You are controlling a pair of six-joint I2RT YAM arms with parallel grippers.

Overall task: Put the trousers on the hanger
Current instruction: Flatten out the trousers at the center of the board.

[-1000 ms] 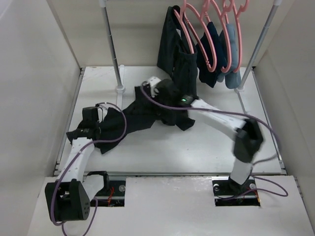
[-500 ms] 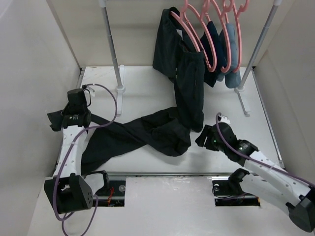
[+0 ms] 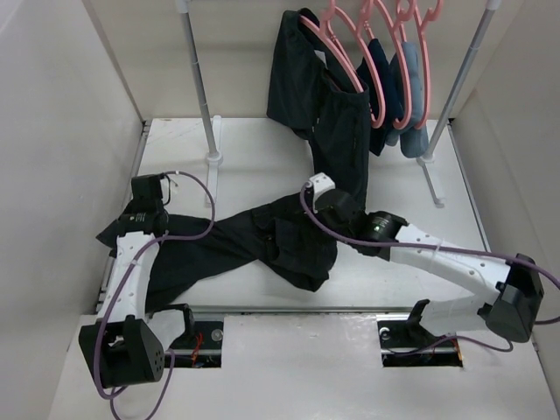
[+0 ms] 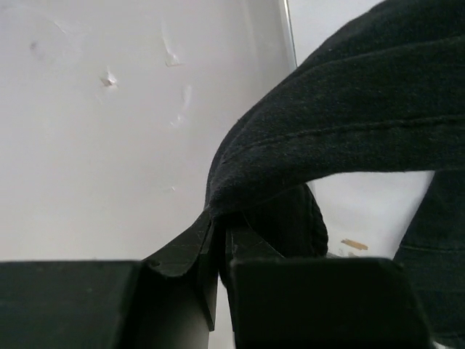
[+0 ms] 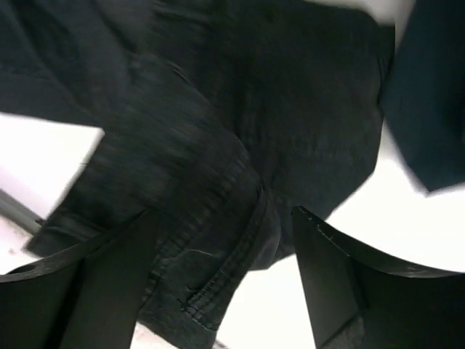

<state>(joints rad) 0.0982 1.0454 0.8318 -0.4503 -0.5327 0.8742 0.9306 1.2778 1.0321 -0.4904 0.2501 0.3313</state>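
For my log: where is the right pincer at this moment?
In the top view the right pincer hangs open near the centre of the table, over the bunched end of the trousers, close to the hanging black garment.

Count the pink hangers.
4, bunched at the back right: the leftmost hanger carries the trousers, three more hang right of it. They overlap, so others may be hidden.

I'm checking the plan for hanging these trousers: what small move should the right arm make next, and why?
Probably lower the right gripper and close it on the trousers. Its jaws stand open with bunched dark fabric just below and between them, not gripped, while the left gripper pinches a leg end at the table's left side. A second grip seems needed before any lift.
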